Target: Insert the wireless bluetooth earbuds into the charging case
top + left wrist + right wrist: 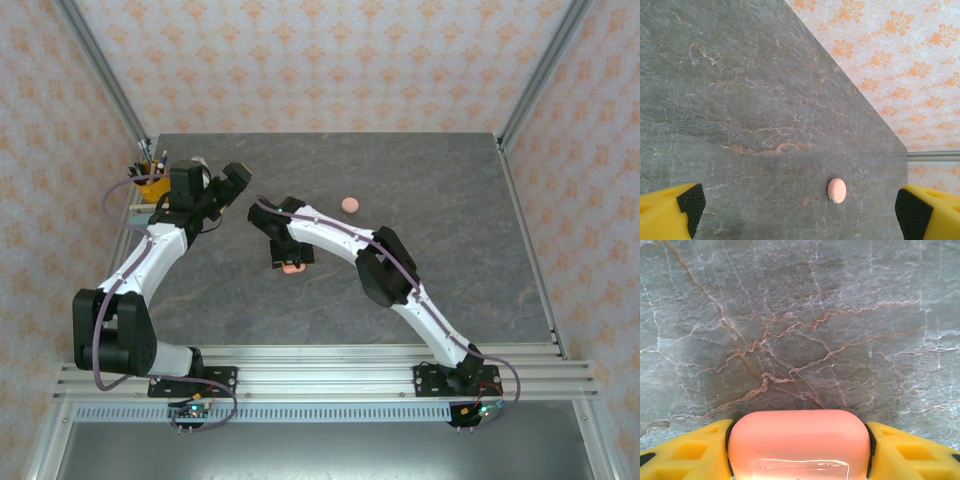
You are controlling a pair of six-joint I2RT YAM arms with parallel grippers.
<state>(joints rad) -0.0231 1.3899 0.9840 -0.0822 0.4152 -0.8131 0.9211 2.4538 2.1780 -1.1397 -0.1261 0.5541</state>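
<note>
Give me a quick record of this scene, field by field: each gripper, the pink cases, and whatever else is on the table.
left gripper: jaws wide open, holding nothing
right gripper: jaws part open around pink case
loose pink case: lying on the table, apart from both arms
yellow pen cup: at table's left edge, beside left gripper

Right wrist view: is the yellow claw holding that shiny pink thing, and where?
Not yet. The right gripper straddles the glossy pink rounded plastic case at its two opposite ends, one yellow finger at each. The left gripper holds nothing.
</note>
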